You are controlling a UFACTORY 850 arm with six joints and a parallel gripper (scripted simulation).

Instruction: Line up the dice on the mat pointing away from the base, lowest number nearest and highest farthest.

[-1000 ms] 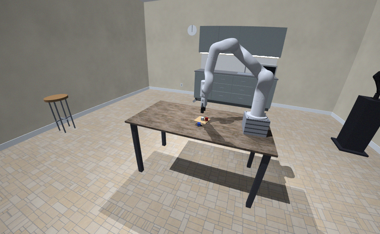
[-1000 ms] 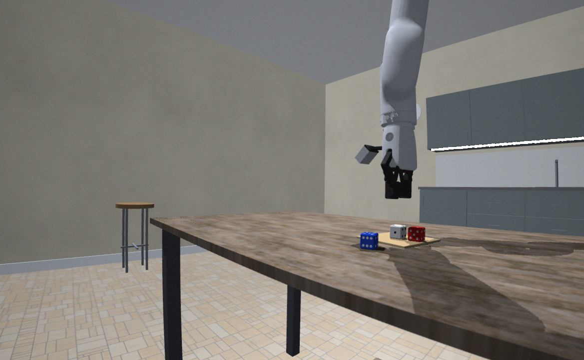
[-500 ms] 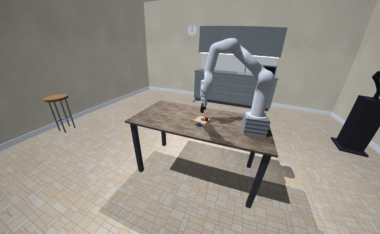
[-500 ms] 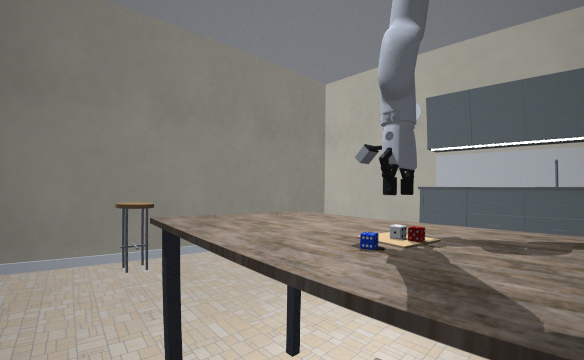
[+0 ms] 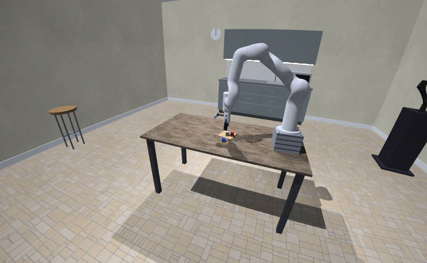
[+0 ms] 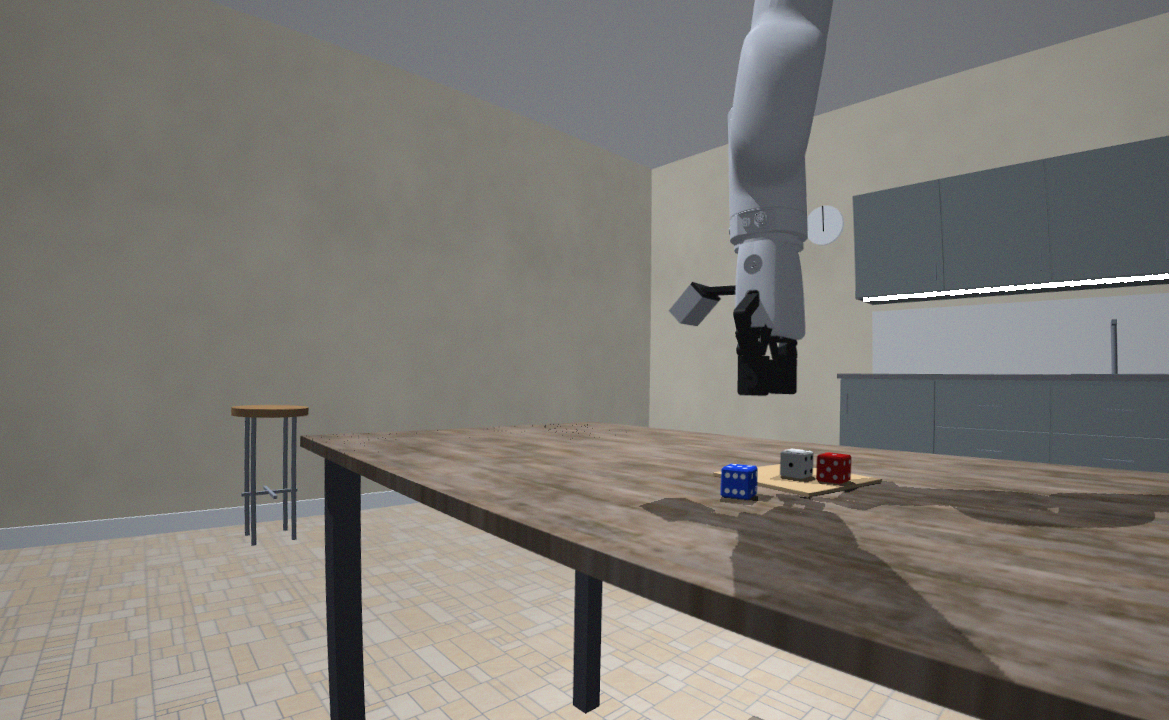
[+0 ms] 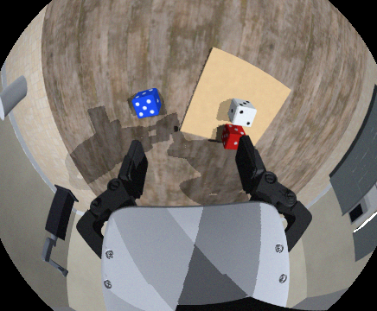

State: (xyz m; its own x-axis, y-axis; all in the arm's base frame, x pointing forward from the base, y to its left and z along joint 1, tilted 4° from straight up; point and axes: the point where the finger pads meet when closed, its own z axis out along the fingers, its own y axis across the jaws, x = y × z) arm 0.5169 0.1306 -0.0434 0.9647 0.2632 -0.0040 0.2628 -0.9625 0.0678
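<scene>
A tan mat lies flat on the wooden table. A white die and a red die stand on the mat, close together. A blue die lies on the table just off the mat's edge. My gripper is open and empty. It hangs well above the table, over the mat's area.
The arm's base block stands on the table to the right. A stool stands on the floor to the left. A black stand is at the far right. Cabinets line the back wall.
</scene>
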